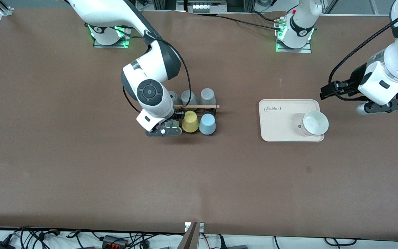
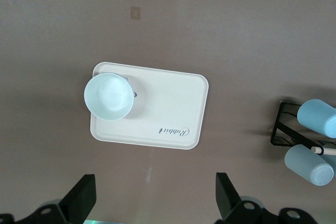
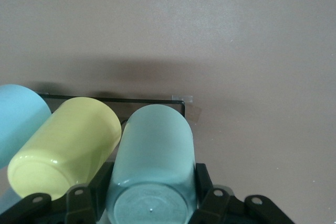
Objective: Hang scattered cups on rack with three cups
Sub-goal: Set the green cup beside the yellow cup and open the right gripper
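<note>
Over the rack (image 1: 195,117), front view: your right gripper (image 1: 166,128) sits at the rack's end toward the right arm's side of the worktop (image 1: 81,173), mostly hidden under the wrist. Yellow cup (image 1: 190,121) and light blue cup (image 1: 207,123) are already upside down on the row nearer the camera, and three grey cups (image 1: 207,96) stand on the farther row under the wooden rod (image 1: 199,106). The tray (image 1: 278,121) lies toward the left arm's end and carries only the white bowl (image 1: 314,123), which is empty. Left gripper (image 1: 382,107) hovers off the tray's edge, waiting.

Left wrist view: jaws are wide apart with nothing between them. You see the tray (image 2: 168,108) and bowl (image 2: 108,96) below, plus two bluish cups on the rack's end (image 2: 281,129).

Right wrist view: jaws are clamped on the mint green cup (image 3: 152,166), base toward the camera, mouth down by the rack frame, just beside the yellow cup (image 3: 65,148). Light blue cup (image 3: 18,121) shows at the edge.

Progress, judged: nearly done. No loose cups remain on the worktop; mint is the last one. Whether it is seated on its peg can't be told, so what's left looks like confirming the seat, releasing and pulling clear.
</note>
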